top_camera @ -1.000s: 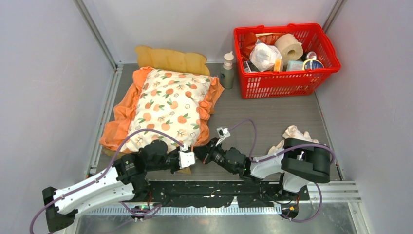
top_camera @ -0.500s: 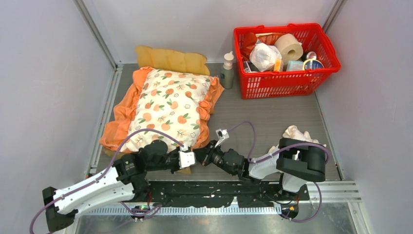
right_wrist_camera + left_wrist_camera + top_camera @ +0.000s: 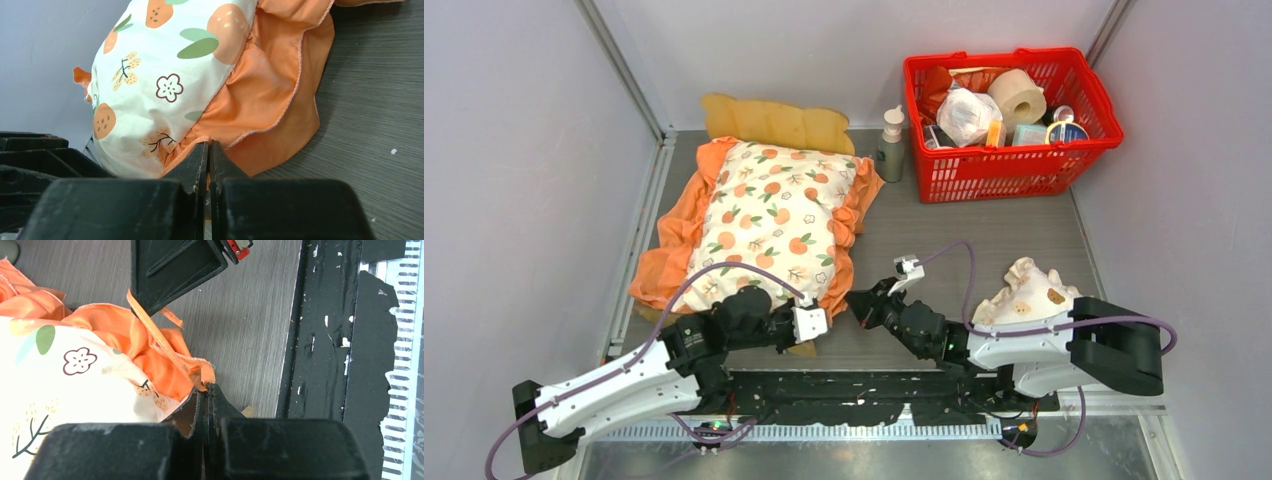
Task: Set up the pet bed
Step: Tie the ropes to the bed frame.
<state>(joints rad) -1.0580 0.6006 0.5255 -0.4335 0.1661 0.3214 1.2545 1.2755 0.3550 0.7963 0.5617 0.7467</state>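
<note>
The pet bed shows only its wavy light-wood headboard (image 3: 774, 122) at the back left. Its base is hidden under the cream orange-print cushion (image 3: 774, 215) that lies over it. My left gripper (image 3: 822, 322) (image 3: 205, 387) is shut on the cushion's orange tie strap at the near right corner. My right gripper (image 3: 856, 303) (image 3: 210, 145) is shut on the same strap (image 3: 270, 100) a little further right, with orange cloth between its jaws. The thin strap stretches between the two grippers.
A small cream frilled pillow (image 3: 1027, 290) lies on the table at the right, beside the right arm. A red basket (image 3: 1014, 170) full of items stands at the back right, with a pump bottle (image 3: 890, 145) next to it. Walls close in on both sides.
The right arm has swung out to the right, uncovering the small pillow, and its wrist has shifted right. The left arm and the cushion have hardly moved.
</note>
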